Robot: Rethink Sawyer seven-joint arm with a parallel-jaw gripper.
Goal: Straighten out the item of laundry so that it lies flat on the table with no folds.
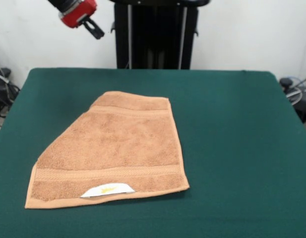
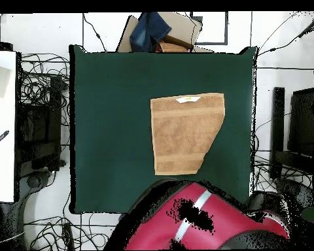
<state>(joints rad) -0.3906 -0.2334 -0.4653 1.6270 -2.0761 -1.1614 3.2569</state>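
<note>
Terry towel [image 1: 113, 146] in your front view lies near the middle of the green surface [image 1: 232, 129], its white label [image 1: 108, 190] at the near hem and one far corner folded under, leaving a slanted edge. Your claw [image 1: 95, 30] hangs above the far edge; it is closed. Overhead, the towel [image 2: 186, 134] sits apart from every surface [image 2: 107, 131] edge.
</note>
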